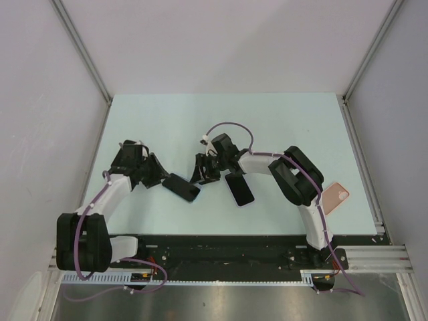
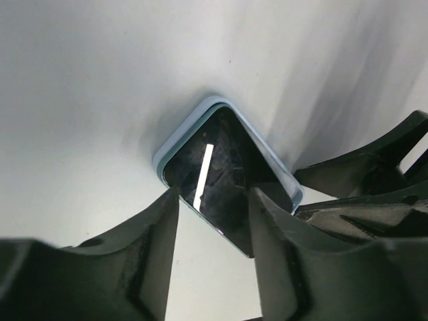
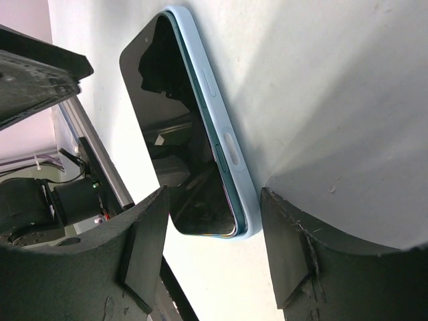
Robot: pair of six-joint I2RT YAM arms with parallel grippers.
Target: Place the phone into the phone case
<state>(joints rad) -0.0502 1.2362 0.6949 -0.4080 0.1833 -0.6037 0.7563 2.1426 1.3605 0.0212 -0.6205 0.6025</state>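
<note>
As it lies flat with its dark screen up, the phone (image 1: 182, 188) sits near the middle of the table (image 1: 281, 120), askew to the table's edges and between the two arms. A light blue phone case (image 3: 231, 151) wraps its back and sides. In the right wrist view a thin dark strip of the phone's side shows above the case rim along one long edge; I cannot tell whether it is fully seated. Left gripper (image 2: 214, 198): fingers parted, the near end of the phone in the gap, contact with either finger unclear. Right gripper (image 3: 212, 197): fingers spread wider than the phone, low at its other end, gripping nothing that I can see. Just right of this, a second dark phone (image 1: 239, 189) lies flat beside the right forearm. A flat pink piece (image 1: 336, 197) rests at the table's right edge by the right elbow. The table top is pale mint, matte and evenly lit. Plain grey-white walls (image 1: 221, 47) close it in on three sides, with metal corner posts (image 1: 83, 50). A black base plate (image 1: 227, 254) runs along the near edge.
</note>
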